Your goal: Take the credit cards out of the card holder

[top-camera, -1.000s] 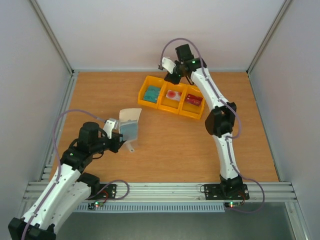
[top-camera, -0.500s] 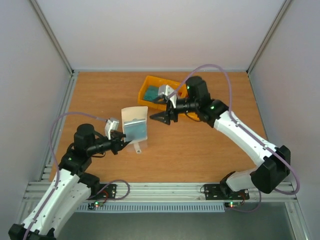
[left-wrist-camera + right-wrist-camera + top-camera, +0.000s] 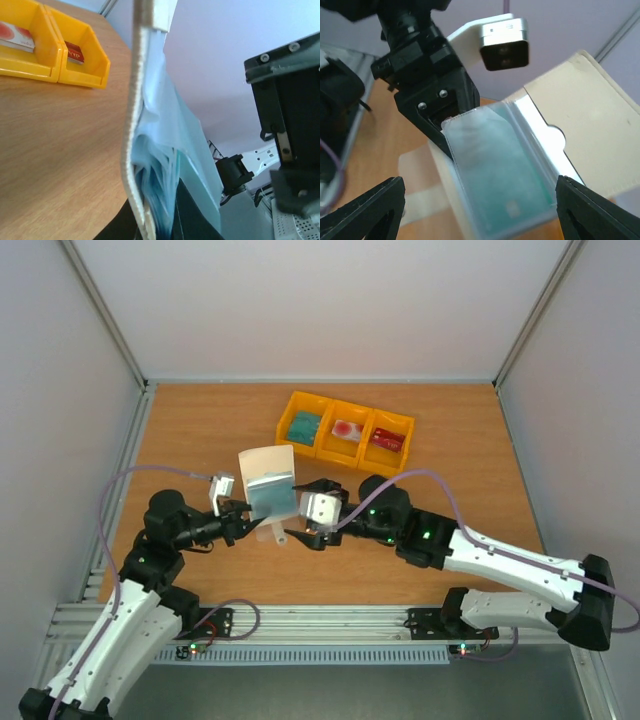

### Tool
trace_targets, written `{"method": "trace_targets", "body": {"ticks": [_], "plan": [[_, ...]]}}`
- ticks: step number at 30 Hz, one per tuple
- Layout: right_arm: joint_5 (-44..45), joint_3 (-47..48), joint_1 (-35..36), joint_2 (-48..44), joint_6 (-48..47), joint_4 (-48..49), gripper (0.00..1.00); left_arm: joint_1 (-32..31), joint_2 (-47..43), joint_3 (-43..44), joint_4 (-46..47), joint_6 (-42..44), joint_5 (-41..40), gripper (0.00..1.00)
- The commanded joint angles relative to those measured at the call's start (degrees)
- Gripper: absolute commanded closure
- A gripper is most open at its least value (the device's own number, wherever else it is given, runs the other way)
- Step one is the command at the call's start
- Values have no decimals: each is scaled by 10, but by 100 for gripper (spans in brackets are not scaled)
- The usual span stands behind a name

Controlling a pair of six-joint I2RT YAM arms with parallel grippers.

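Table: near edge visible between the arms. Yellow tray at the back holds three stacks of cards, one per bin. The dark red stack reads "VIP"; other print is too small.

Card holder is held up open, with the left gripper clamped on its edge, fingertips hidden. Right gripper is spread wide just beside it, no contact seen.

Teal card sits in the sleeve; how many lie behind it is unclear.
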Motion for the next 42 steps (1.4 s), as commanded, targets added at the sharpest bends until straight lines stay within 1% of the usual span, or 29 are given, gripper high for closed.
{"method": "trace_targets", "body": {"ticks": [1,4,8,10,12,15,20,21,24,25,28,29,31,32,33,37,41,42], "plan": [[149,15,49,54,-152,23,15,3,1,-1,30,-17,18,100],[138,55,50,95,-185,-4,12,3,6,-2,40,-12,51,100],[171,93,50,137,-229,-26,11,1,17,-9,28,13,95,100],[186,108,50,152,-235,-50,12,1,28,-4,26,19,115,100],[187,118,50,157,-234,-76,16,0,34,2,12,32,132,100],[184,124,49,158,-228,-105,27,0,35,11,-6,63,141,100],[172,129,47,149,-209,-130,62,0,34,4,22,51,155,100],[170,129,47,147,-207,-134,66,0,33,2,29,49,157,100],[170,131,45,145,-201,-150,74,0,30,-2,44,42,159,99],[171,132,44,145,-197,-152,76,0,28,-3,52,40,162,98],[164,132,44,144,-187,-161,84,0,27,-9,77,29,165,87],[160,133,43,144,-184,-164,86,0,28,-11,78,23,166,85],[153,135,40,140,-172,-165,95,0,29,-14,78,16,167,80],[146,137,36,137,-163,-168,98,0,29,-15,87,16,167,78],[128,140,27,133,-150,-173,99,0,30,-15,95,14,167,77],[32,159,-10,115,-82,-198,99,0,32,-19,99,17,168,67],[-16,162,-23,92,-42,-199,99,0,32,-24,94,22,163,49],[-27,163,-29,87,-31,-199,99,0,32,-23,93,25,162,48]]}}
